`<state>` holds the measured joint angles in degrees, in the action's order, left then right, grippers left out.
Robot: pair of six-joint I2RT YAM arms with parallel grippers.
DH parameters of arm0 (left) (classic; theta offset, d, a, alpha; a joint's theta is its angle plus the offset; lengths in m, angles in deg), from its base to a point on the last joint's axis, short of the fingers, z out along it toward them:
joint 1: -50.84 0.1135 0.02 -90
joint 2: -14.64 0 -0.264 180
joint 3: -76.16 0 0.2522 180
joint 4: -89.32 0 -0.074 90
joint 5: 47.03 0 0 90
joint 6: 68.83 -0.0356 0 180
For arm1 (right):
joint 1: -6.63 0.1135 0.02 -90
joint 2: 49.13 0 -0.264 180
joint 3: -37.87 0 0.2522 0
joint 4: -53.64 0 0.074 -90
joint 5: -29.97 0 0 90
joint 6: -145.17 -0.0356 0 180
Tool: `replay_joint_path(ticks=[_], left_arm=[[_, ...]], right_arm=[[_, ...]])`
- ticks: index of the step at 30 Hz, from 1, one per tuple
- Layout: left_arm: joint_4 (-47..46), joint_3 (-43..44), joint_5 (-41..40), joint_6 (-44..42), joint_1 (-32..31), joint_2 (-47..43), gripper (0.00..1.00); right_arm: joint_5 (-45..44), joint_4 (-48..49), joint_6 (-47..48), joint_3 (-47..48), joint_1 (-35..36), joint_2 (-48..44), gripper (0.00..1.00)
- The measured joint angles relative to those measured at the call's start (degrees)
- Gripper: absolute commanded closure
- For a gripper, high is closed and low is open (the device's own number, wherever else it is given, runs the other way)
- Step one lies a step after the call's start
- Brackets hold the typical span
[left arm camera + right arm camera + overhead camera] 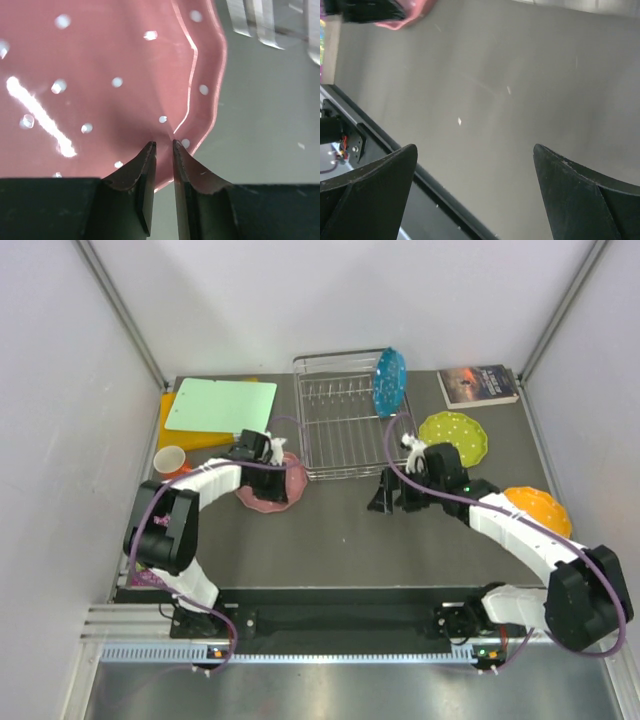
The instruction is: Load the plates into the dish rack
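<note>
We saw a pink round plate (272, 490) with small white dots all over it. A blue round plate (389, 380) had white dots too, and so did a yellow-green round plate (455, 435). An orange round plate (545, 508) was bright like a fruit. The silver wire dish rack (330, 425) was shiny. A light green flat cutting board (222, 405) was plain, a small orange mug (170, 458) was pale inside, and the grey table top (340, 540) was plain too.
</note>
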<state>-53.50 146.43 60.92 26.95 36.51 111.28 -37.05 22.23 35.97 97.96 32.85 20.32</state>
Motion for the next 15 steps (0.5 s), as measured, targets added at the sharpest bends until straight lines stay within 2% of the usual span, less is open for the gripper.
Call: replay_joint_path(ticks=[5,8,12,15], left_arm=[[-1.16,-2.84,4.28,3.26,-9.07,-1.4,0.7],[-2.84,-8.74,6.88,6.73,-13.88,-5.66,0.7],[-4.85,-15.3,11.21,12.11,-16.9,-9.97,0.7],[-5.66,-15.1,12.26,14.8,-20.31,-8.98,0.71]], right_arm=[[1.77,2.62,-6.95,-9.22,-2.32,0.0,0.0],[3.56,3.72,-9.51,-11.15,-3.65,0.04,0.0],[5.88,6.91,-12.46,-12.41,-5.33,0.09,0.0],[7.23,10.73,-15.06,-14.21,-5.79,0.09,0.0]])
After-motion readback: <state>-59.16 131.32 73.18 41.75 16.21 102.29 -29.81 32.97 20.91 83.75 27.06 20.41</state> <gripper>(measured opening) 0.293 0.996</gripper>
